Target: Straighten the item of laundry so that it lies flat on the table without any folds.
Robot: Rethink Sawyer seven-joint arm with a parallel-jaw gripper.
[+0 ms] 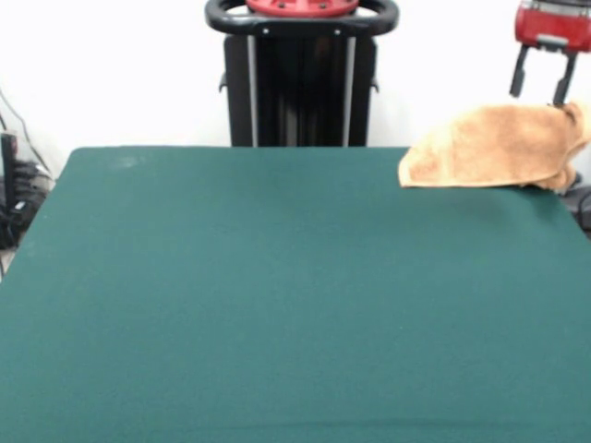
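Green desk (277, 295) fills most of the frame, lower left to lower right, w/ its far edge running across approx. the upper third. My black pedestal (300, 83) stands at top centre behind that edge, red base part at the very top.

Towel (494, 146), orange-tan terry, sits at the upper right of the frame, on the desk's far right corner. It's bunched up, not flat: humped in the middle, folds along the lower edge, right end drooping past the desk edge.

My end effector (540, 85) is at the top right, red housing w/ two dark fingers (519, 76) pointing down, spread apart, nothing between them. Right fingertip is just at the towel's top edge; can't tell if touching.
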